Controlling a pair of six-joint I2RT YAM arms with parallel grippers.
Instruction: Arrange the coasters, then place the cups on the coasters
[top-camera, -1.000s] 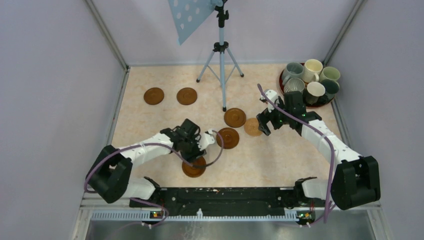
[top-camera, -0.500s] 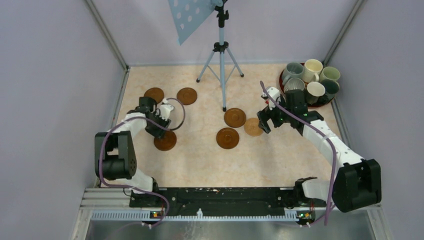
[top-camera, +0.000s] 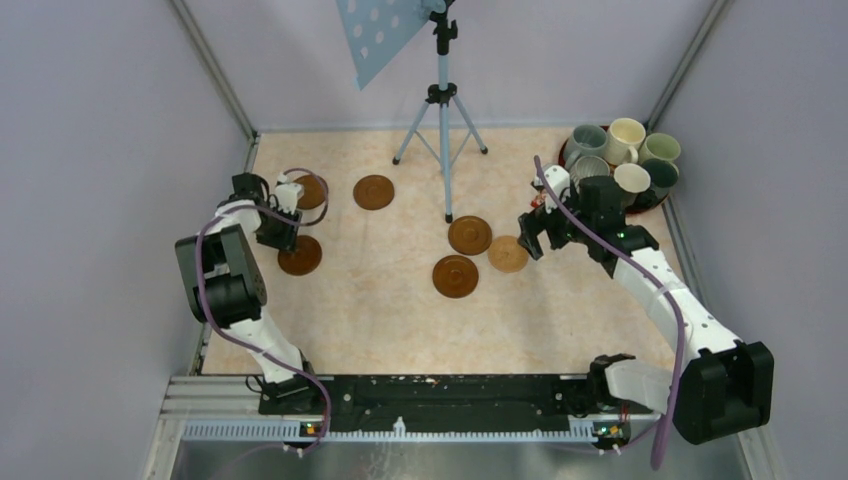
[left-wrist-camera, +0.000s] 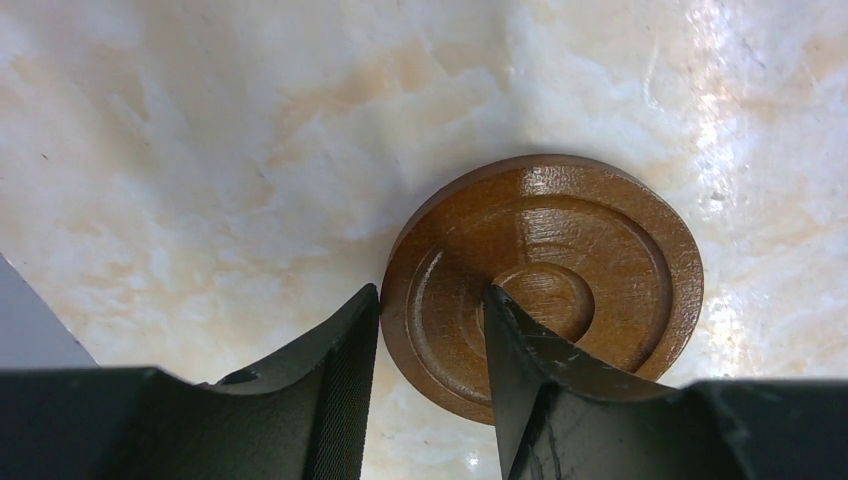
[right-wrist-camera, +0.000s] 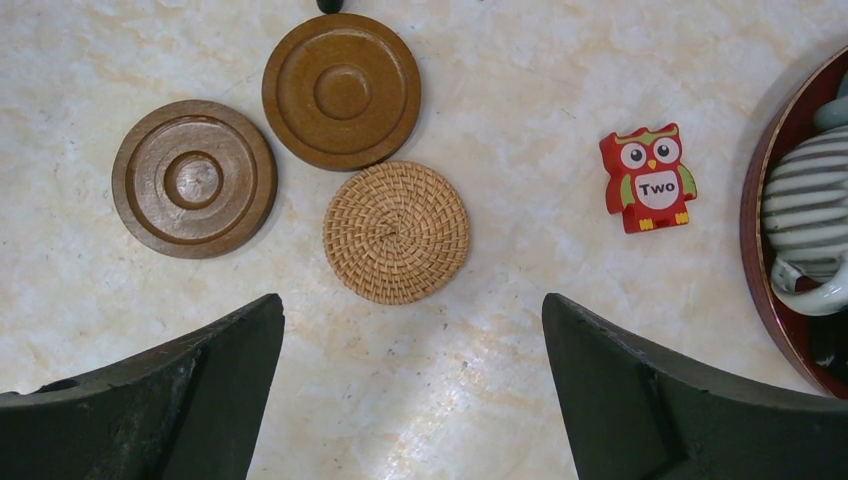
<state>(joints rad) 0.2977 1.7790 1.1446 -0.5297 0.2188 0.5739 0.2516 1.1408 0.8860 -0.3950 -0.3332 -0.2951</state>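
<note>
My left gripper (top-camera: 280, 232) (left-wrist-camera: 430, 300) is shut on the rim of a dark wooden coaster (top-camera: 300, 256) (left-wrist-camera: 560, 260) at the far left, one finger outside the edge and one on top. Two more coasters (top-camera: 312, 190) (top-camera: 373, 192) lie just behind it. In the middle sit two wooden coasters (top-camera: 469, 235) (top-camera: 455, 275) (right-wrist-camera: 341, 90) (right-wrist-camera: 194, 178) and a woven one (top-camera: 507, 254) (right-wrist-camera: 396, 232). My right gripper (top-camera: 535, 235) (right-wrist-camera: 412, 310) hangs open above the table beside the woven one. Several cups (top-camera: 620, 160) stand clustered at the back right.
The cups sit in a red round tray (top-camera: 565, 178) (right-wrist-camera: 760, 230) by the right wall, a ribbed grey one (right-wrist-camera: 810, 215) nearest. A red owl figure (right-wrist-camera: 648, 178) marked "Two" lies between tray and coasters. A tripod (top-camera: 443, 120) stands at the back centre.
My left arm has swung from the near middle to the far left, bringing its coaster along. The right gripper has risen slightly, still open.
</note>
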